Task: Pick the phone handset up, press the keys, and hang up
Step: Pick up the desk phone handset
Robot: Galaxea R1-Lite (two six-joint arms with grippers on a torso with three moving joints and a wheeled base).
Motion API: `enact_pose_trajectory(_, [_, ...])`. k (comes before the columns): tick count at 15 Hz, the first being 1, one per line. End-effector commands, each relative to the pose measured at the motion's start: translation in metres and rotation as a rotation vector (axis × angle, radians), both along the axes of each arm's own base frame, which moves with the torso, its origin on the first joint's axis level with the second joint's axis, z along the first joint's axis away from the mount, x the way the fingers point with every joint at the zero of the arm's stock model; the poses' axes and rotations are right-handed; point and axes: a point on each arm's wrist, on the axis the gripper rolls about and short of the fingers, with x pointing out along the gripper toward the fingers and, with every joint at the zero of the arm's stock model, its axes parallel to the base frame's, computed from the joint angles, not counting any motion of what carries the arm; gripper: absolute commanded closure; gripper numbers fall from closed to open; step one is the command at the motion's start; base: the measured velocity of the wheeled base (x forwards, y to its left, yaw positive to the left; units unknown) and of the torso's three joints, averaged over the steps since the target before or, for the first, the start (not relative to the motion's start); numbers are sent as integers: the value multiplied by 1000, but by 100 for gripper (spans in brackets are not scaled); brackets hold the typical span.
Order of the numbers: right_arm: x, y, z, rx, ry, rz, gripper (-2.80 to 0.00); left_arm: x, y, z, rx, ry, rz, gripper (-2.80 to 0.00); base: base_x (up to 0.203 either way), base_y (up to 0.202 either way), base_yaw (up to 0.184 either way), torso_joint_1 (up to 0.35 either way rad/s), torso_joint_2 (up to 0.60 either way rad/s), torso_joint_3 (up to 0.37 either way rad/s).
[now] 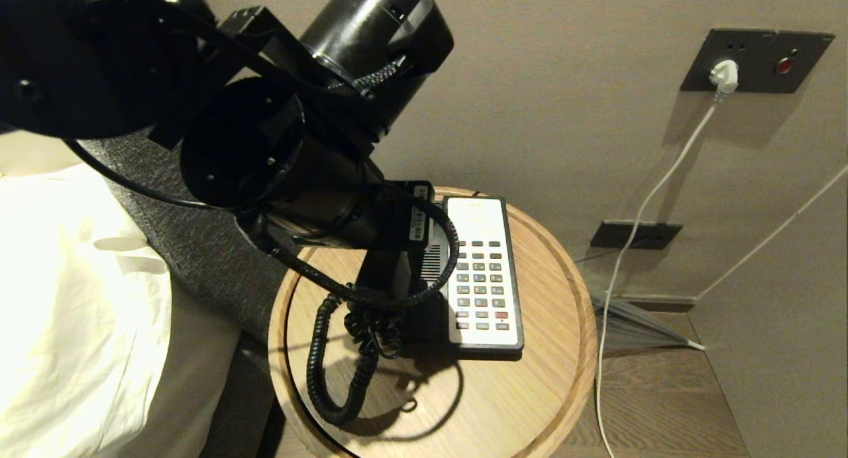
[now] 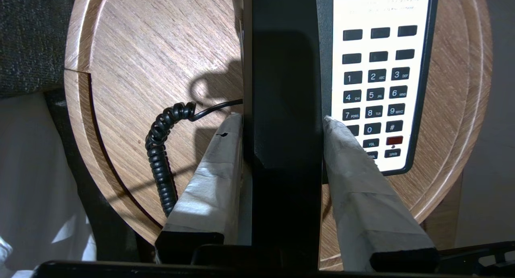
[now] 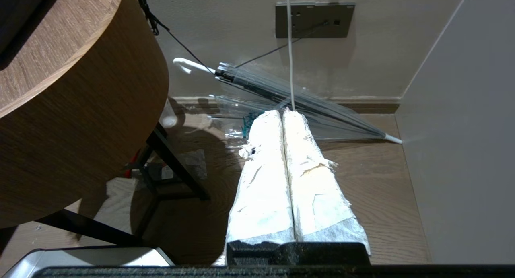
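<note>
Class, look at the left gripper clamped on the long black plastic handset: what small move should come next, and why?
Probably lift it straight up. The left gripper grips the long black plastic handset on both sides, and the dark grey keys lie uncovered beside it, unpressed.

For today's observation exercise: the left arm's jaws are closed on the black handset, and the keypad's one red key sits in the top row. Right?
Not quite. The left wrist view shows the red key near the keypad's bottom, below the # key. The handset is indeed clamped by the left gripper.

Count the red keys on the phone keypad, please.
1. The single red key sits near the keypad's lower end, under the # key; the left gripper's fingers may hide other keys.
</note>
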Motion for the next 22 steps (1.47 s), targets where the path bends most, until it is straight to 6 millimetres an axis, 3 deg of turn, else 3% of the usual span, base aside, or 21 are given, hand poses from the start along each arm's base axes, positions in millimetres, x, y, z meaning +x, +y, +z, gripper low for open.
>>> enact_pose_trajectory(1, [0, 0, 0, 0, 1, 3, 0, -5, 7, 7, -25, -11, 11, 0, 0, 0, 0, 0, 0, 0])
enact_pose_trajectory(9, [0, 0, 0, -1, 1, 0, 0, -14, 17, 19, -74, -24, 25, 0, 0, 0, 0, 0, 0, 0])
enact_pose_trajectory(22, [0, 0, 0, 0, 1, 0, 0, -7, 8, 19, -107, -59, 27, 0, 0, 0, 0, 0, 0, 0])
